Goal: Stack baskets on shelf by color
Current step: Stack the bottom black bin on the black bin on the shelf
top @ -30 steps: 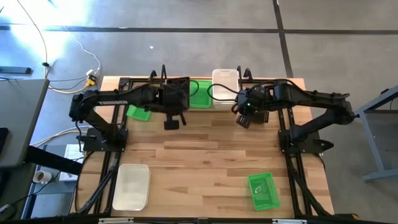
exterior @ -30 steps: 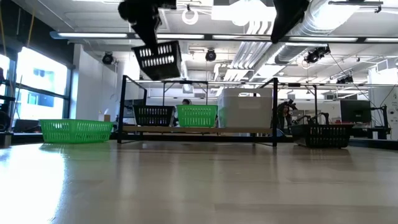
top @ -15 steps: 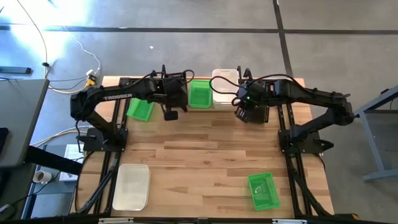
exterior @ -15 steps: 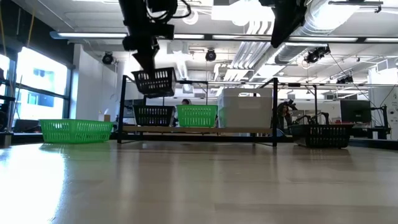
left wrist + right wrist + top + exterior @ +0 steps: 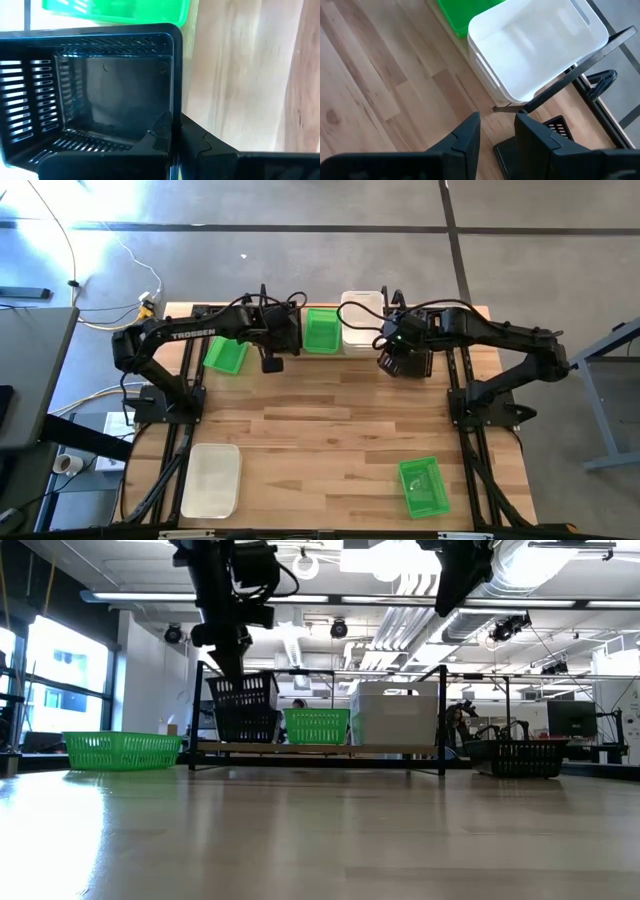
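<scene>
High view shows the narrow light-wood shelf with black wire end frames (image 5: 395,302) along the far edge of the butcher-block table (image 5: 330,430), and risks run from its left end to its right.

Just left of the shelf, near the table's far left corner, a bright green slatted plastic basket (image 5: 224,356) lies on the table. The left hand (image 5: 272,340) is clamped on the rim of a black perforated plastic basket (image 5: 243,692), which hangs tilted into the top of a second black mesh basket (image 5: 247,727) on the shelf's left end. Because of that tilt, a corner could catch on the lower rim and jam instead of nesting, or push the lower basket off the board's edge; a release now might leave it cocked.

Next along stand a green basket on the shelf (image 5: 321,330) and a white translucent plastic bin (image 5: 535,45).

The right hand (image 5: 393,366) hovers by the shelf's right end, fingers apart and empty, above another black mesh basket (image 5: 522,757). Descending carelessly, it could strike the wire frame or the white bin.

Near the table's front edge wait a white bin (image 5: 210,478) and a green basket (image 5: 424,487), unsorted.
</scene>
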Controlling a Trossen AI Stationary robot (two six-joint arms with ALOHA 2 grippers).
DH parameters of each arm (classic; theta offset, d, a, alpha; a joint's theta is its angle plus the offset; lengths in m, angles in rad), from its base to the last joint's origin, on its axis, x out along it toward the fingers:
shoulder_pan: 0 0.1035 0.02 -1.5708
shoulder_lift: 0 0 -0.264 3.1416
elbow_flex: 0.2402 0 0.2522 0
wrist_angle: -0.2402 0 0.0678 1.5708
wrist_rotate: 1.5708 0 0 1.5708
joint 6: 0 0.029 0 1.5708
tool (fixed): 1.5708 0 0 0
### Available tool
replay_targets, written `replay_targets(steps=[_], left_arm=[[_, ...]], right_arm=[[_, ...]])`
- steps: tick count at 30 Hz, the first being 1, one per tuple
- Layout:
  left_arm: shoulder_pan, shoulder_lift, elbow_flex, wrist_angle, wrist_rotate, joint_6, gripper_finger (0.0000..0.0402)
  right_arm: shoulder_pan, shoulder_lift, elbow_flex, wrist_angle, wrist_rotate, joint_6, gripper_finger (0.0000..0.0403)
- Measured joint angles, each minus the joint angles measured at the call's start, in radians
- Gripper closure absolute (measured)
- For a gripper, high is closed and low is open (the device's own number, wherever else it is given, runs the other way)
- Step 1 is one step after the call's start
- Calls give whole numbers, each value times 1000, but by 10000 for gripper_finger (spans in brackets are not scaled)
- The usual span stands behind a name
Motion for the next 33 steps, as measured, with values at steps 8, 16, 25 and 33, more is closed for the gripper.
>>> replay_targets(steps=[8,16,25,33], left_arm=[[30,0,-20,31,15,43,401],[58,8,-19,51,39,83,401],[63,16,-19,64,31,90,385],[62,16,-19,67,19,104,339]], right_arm=[[0,0,0,12,5,5,295],[0,0,0,29,19,48,295],[0,0,0,29,19,55,295],[0,0,0,28,19,77,295]])
